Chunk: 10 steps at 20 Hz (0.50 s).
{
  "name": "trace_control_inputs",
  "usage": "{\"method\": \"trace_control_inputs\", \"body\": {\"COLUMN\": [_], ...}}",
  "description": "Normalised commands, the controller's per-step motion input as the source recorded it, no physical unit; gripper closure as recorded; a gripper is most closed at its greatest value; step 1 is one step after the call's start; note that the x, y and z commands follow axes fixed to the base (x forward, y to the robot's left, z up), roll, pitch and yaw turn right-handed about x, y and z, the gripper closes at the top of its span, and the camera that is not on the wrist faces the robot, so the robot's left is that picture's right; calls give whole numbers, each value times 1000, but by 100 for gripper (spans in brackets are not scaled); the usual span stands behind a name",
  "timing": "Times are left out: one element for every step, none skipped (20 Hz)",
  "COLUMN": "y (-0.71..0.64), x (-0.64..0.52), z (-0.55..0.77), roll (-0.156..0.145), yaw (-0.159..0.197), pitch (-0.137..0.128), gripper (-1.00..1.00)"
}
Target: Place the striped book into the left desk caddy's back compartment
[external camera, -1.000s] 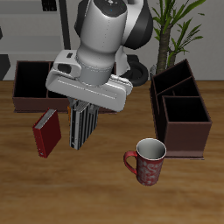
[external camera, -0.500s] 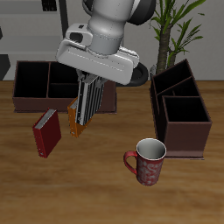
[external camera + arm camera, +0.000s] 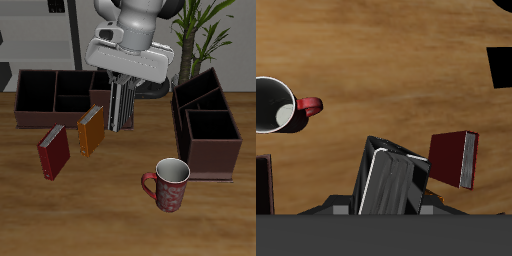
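Striped black, grey and white, the striped book (image 3: 121, 104) hangs straight down from the gripper (image 3: 122, 84), clear of the table (image 3: 120, 220). The fingers are closed on the book's top edge, so the cover sticks out below them. In the wrist view the book (image 3: 393, 180) fills the space right under the gripper. It's up by the end of the wide caddy (image 3: 55, 95) nearer the left desk caddy (image 3: 206, 121). The red book (image 3: 54, 152), orange book (image 3: 90, 130) and red mug (image 3: 168, 183) sit on the wood.
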Motion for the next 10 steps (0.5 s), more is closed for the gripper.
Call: {"method": "trace_control_inputs", "body": {"y": [194,212,249,202,152,250,185,-21,334,469], "x": [-383,-320,-407,-388,-322,-394,-348,-345,-324,-574], "z": [-206,-118,-143,-94,-111,-90,-121,-75,-164,-103], "roll": [-48,-11,21,3,-31,-66,-59,-188,-40,16], "yaw": [1,5,27,26,-45,59,-4,-60,-19,171], "pitch": [22,-11,9,-21,5,-33,-30,-46,-8,-71], "gripper": [100,100,100,100,100,100,100,100,100,100]}}
